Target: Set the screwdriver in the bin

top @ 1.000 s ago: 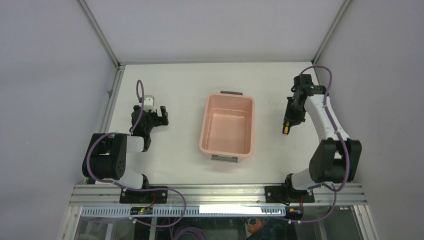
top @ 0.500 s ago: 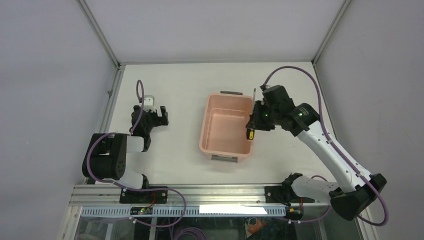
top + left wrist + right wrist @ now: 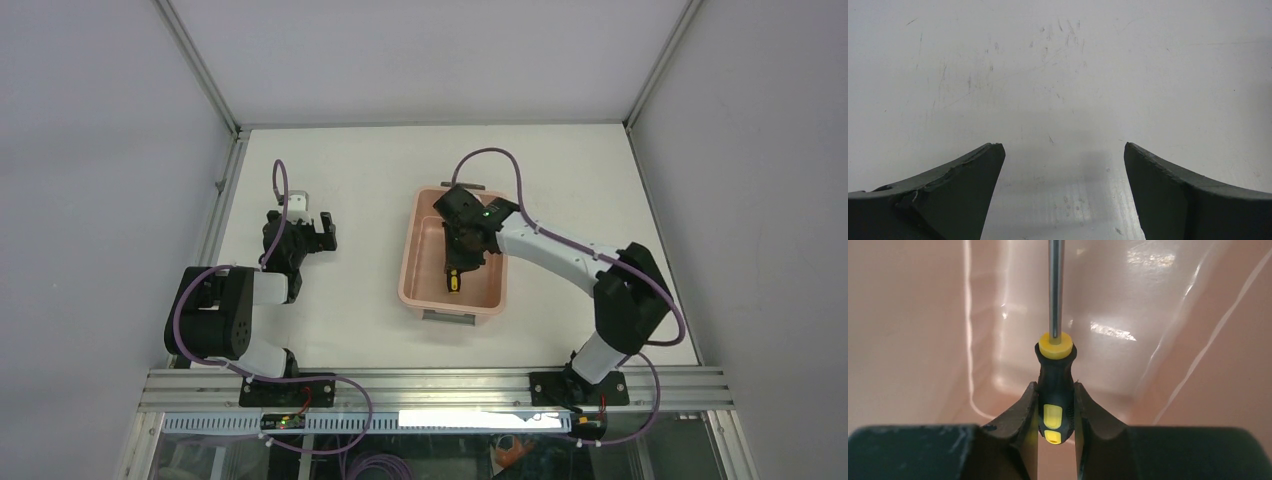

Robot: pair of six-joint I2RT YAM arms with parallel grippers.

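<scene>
The screwdriver [image 3: 1055, 365], pinched in the right claw [image 3: 1055, 392], hangs between the bin [image 3: 406, 262] walls.

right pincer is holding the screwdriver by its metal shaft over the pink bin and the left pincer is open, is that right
Not by the shaft: the right pincer grips the screwdriver by its black-and-yellow handle, the shaft sticking out free, as the right wrist view shows. It is over the pink bin, and the left pincer is open.

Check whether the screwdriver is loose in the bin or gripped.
Gripped. The right pincer is shut on the handle of the screwdriver, held over the inside of the bin.
</scene>
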